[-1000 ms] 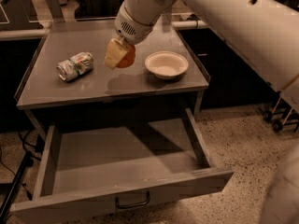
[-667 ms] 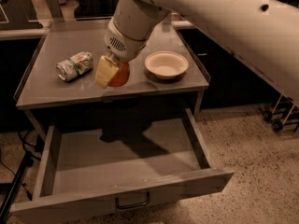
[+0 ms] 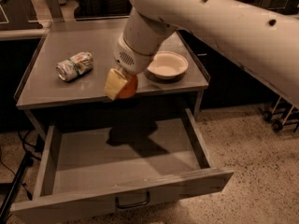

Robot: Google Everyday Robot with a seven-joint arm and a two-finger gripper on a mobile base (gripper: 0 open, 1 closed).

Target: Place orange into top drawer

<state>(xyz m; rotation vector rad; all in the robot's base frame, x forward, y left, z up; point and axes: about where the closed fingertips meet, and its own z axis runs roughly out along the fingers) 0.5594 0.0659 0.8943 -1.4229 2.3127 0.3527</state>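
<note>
Clasping the orange [image 3: 130, 88] above the surface's [image 3: 51, 85] front edge, the gripper [image 3: 120, 84] might release early, missing the open drawer [image 3: 140, 164].

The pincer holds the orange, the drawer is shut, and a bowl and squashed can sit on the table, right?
No. The top drawer is pulled open, not shut; the camera view shows it. The pincer does hold the orange, with bowl and can on the table.
</note>
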